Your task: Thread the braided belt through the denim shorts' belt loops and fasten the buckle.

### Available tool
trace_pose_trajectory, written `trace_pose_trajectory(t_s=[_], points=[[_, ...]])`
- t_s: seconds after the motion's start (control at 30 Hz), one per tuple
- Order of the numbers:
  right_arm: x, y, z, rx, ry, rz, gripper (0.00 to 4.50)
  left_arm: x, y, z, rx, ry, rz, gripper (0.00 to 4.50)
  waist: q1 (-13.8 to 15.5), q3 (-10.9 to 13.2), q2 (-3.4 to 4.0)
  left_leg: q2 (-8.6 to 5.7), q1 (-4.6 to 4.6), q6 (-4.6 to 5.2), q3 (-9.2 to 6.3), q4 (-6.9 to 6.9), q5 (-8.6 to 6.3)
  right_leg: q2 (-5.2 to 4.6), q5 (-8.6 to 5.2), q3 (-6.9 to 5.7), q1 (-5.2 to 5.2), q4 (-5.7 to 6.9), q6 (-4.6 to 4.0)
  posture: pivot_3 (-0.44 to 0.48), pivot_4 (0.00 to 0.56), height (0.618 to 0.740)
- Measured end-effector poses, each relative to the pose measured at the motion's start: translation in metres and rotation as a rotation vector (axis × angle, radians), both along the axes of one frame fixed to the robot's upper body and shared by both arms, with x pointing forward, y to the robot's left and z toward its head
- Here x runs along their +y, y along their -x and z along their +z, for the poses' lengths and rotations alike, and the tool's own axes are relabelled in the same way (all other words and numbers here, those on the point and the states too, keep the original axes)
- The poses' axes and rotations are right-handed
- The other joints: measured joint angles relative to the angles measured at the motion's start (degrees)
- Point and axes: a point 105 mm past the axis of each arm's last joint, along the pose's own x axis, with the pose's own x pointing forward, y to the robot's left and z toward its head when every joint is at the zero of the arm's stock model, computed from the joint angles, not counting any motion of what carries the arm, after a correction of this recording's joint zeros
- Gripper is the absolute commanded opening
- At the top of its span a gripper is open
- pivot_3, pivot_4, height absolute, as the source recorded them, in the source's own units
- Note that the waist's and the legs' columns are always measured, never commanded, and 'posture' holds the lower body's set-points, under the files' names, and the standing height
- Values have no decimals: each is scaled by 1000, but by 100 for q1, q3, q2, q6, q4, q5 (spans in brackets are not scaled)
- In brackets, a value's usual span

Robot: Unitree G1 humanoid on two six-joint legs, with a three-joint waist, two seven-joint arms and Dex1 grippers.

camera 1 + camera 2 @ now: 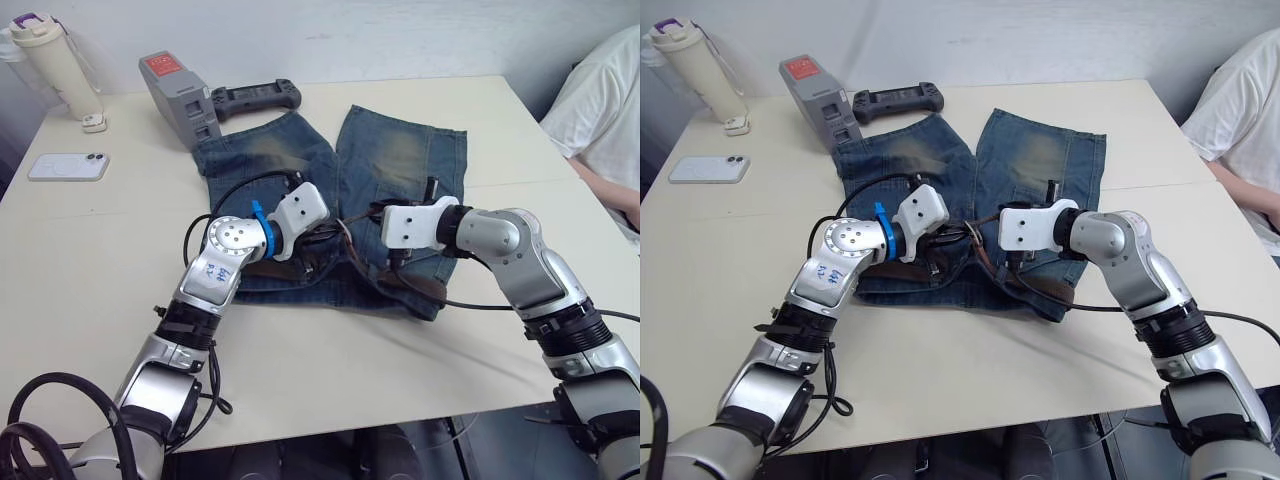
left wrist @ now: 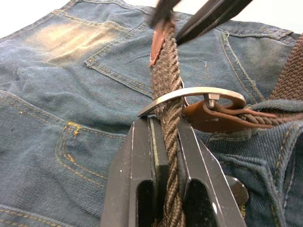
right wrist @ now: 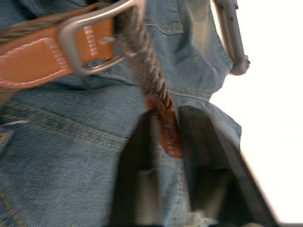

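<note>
The denim shorts point(image 1: 330, 190) lie flat on the counter point(image 1: 300, 360), legs pointing away from the robot. The braided belt point(image 2: 166, 90) runs through the buckle point(image 2: 189, 94) at the waistband, its tan tip pointing to the right. The left hand point(image 2: 166, 156) pinches the braid; the right hand point(image 3: 165, 142) pinches the tip. No writing is legible.

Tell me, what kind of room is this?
Probably an office or lab used as a test space: a plain pale table against a bare wall, with a phone, a game-style controller and a grey battery-like pack lying beside the denim shorts.
</note>
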Motion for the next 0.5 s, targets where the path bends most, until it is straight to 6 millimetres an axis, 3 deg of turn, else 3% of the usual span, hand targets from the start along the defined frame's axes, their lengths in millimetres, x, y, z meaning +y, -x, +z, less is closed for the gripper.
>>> trace_pose_trajectory(t_s=[0.07,0.1,0.23,0.33,0.4,0.43,0.5], points=[[0,0,0,2,1,0,0,0,0,0,2,0,-2,874,2,0,0,0,0,0,0,1,0,0,0,0,0,0,0,0,150,740],[0,0,0,2,1,0,0,0,0,0,2,0,-2,943,2,0,0,0,0,0,0,0,0,0,0,0,0,0,0,0,150,740],[-1,1,-2,8,0,-1,0,1,1,0,61,49,-8,2498,1,0,0,0,0,0,-1,1,0,0,0,0,0,1,0,0,150,740],[-2,2,-4,15,1,-2,0,1,3,2,86,70,-23,3345,0,0,0,0,0,0,0,1,0,0,0,0,0,2,0,0,150,740],[0,11,-4,6,31,26,0,3,16,8,201,115,-110,4145,0,0,1,1,-1,0,-2,0,0,0,0,0,0,1,0,0,150,740],[-1,15,-4,0,59,46,0,8,20,13,243,123,-144,4396,-1,1,1,0,0,0,-1,-1,0,0,0,0,0,1,0,0,150,740],[-3,23,0,-23,79,76,0,24,24,27,274,134,-166,4396,-4,1,1,1,1,0,-2,-1,0,0,0,0,0,2,0,0,150,740]])
